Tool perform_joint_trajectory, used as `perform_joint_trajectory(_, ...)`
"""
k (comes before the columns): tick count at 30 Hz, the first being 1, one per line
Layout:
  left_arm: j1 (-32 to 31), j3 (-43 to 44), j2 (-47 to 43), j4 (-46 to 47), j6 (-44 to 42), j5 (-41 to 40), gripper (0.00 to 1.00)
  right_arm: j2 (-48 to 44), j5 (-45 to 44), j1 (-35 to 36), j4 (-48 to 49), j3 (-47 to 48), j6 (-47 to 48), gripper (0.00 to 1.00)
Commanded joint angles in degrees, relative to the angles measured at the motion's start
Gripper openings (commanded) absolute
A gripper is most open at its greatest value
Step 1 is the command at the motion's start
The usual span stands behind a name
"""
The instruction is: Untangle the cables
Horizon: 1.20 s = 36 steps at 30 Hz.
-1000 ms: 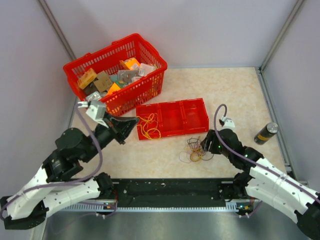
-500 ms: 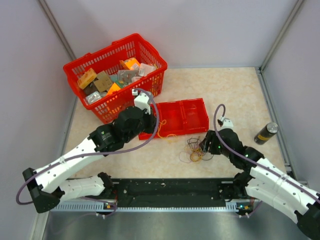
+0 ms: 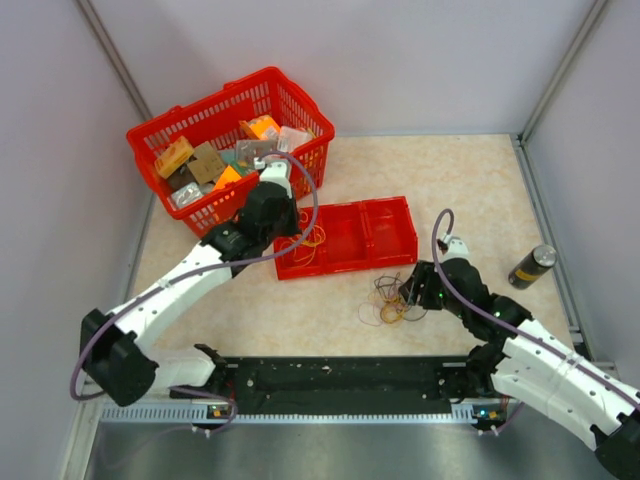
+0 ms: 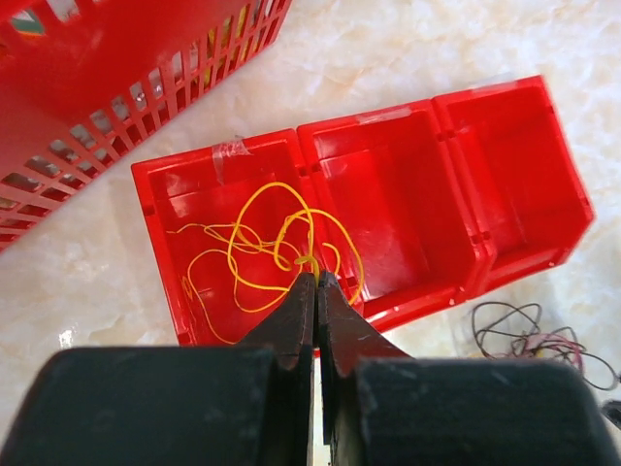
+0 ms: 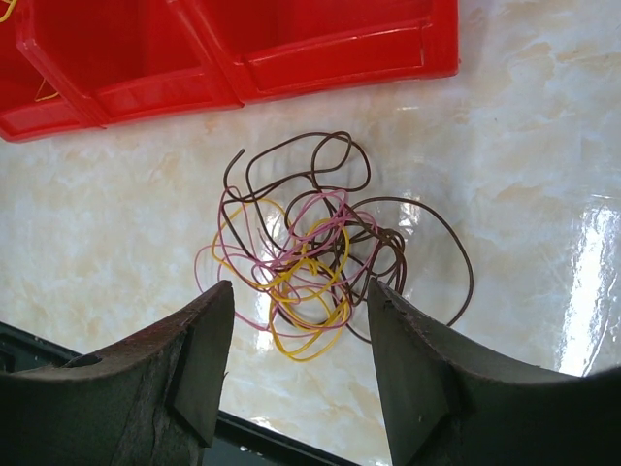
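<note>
Now we should drop the yellow cable (image 4: 309,260), pinched in our left gripper (image 4: 313,283), low inside the tray (image 4: 388,204); our right gripper (image 5: 301,291) hangs partly open above the tangle (image 5: 306,254)

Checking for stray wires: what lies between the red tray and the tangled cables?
Just bare table between tray and cables, per the right wrist view.

the right claw (image 5: 299,309), fingers spread, hangs over a tangle of brown, pink and yellow cables (image 5: 309,254) near a red tray (image 5: 291,49).
</note>
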<state>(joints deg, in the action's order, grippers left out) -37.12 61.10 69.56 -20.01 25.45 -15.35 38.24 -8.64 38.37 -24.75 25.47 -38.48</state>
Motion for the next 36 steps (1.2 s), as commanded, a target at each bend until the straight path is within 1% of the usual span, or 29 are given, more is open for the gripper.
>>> perform_joint_trajectory(1,1.4,3.3,5.8,3.4,-1.1,1.6,0.00,-1.0,0.7,-0.4,-0.2,-0.1,1.0,0.57)
perform_joint_trajectory(6,1.8,3.4,10.8,2.4,-1.0,-2.8,0.00,-1.9,0.1,-0.4,-0.8,-0.4,1.0,0.57)
perform_joint_trajectory(9,1.9,2.1,12.3,2.0,-0.1,-6.0,0.00,-1.7,0.4,-0.5,-0.8,-0.8,1.0,0.57)
perform_joint_trajectory(15,2.3,-0.5,14.2,3.6,1.2,-7.4,0.00,0.0,-0.2,-0.4,-0.7,-0.2,1.4,0.57)
perform_joint_trajectory(19,3.0,0.9,17.4,3.3,0.0,-8.8,0.00,0.3,0.0,-0.4,-0.7,-0.2,1.4,0.57)
perform_joint_trajectory(23,3.6,3.8,21.7,1.6,-2.2,-13.0,0.00,-0.4,0.3,-0.4,-0.8,-0.6,1.4,0.57)
perform_joint_trajectory(26,3.9,7.5,26.0,-3.8,-2.3,-12.5,0.00,-1.1,0.5,-0.3,-1.0,-1.0,1.3,0.57)
perform_joint_trajectory(28,4.1,9.3,27.6,-5.5,-2.2,-8.8,0.00,-1.3,0.3,-0.4,-0.8,-1.1,1.0,0.57)
perform_joint_trajectory(30,3.9,9.9,27.0,-6.8,-2.0,-5.6,0.00,-1.1,0.2,-0.4,-0.9,-1.2,0.9,0.57)
perform_joint_trajectory(32,4.0,8.7,24.8,-5.4,-2.4,-3.1,0.09,-0.6,0.1,-0.4,-0.9,-1.0,0.9,0.57)
perform_joint_trajectory(33,3.9,8.2,23.5,-4.8,-2.8,-2.0,0.15,-0.4,0.1,-0.4,-0.9,-0.8,0.9,0.57)
perform_joint_trajectory(35,3.9,7.3,20.5,-4.5,-3.8,-0.6,0.30,0.0,0.0,-0.4,-0.8,-0.3,1.0,0.57)
perform_joint_trajectory(36,3.9,6.8,19.0,-4.4,-4.1,-0.3,0.39,0.1,0.0,-0.4,-0.7,-0.3,1.1,0.57)
